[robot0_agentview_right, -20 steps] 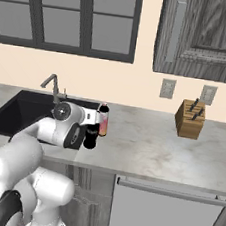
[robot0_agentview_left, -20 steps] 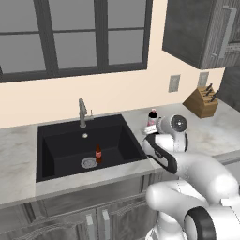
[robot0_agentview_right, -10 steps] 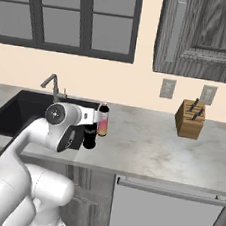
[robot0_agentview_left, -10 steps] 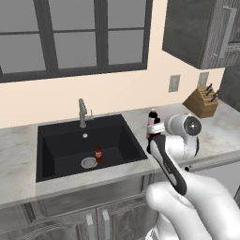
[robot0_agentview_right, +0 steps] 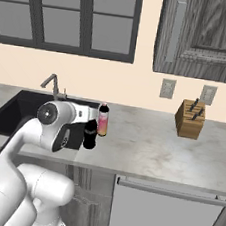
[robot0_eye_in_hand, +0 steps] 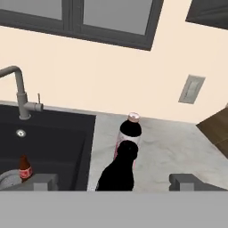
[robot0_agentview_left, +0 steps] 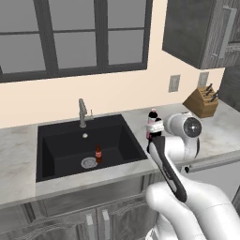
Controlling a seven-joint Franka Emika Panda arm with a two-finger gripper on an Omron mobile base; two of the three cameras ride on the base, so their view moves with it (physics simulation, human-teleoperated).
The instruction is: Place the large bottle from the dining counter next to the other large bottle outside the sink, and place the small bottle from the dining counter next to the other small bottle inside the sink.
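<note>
The gripper (robot0_eye_in_hand: 113, 182) has its two tips spread wide, one at about 8 o'clock and the other at about 4 o'clock of the hand view, with nothing pinched between them; the dark large bottle (robot0_eye_in_hand: 119, 171) stands upright in the gap, free of both tips as far as the view shows. Over the last second the jaws have widened a little further and the hand has drawn back from the bottle, which stays where it stood on the counter (robot0_agentview_right: 150, 150). I judge this to be the release finishing: the first half of the task looks done, since the dark bottle stands just beside the pink-labelled large bottle (robot0_agentview_right: 103, 120), outside the sink (robot0_agentview_left: 51, 161), the pink one at roughly 1 o'clock of the dark one in the right base view. Whether the two touch I cannot tell. Counted: two large bottles on the counter, and one small bottle (robot0_agentview_left: 98, 153) upright inside the sink basin, near the drain (robot0_agentview_left: 88, 162). One faucet (robot0_agentview_left: 82, 111) stands at 12 o'clock of the basin, and one knife block (robot0_agentview_right: 190, 118) sits well apart at 3 o'clock. The second small bottle has yet to join its partner, so that half remains.
</note>
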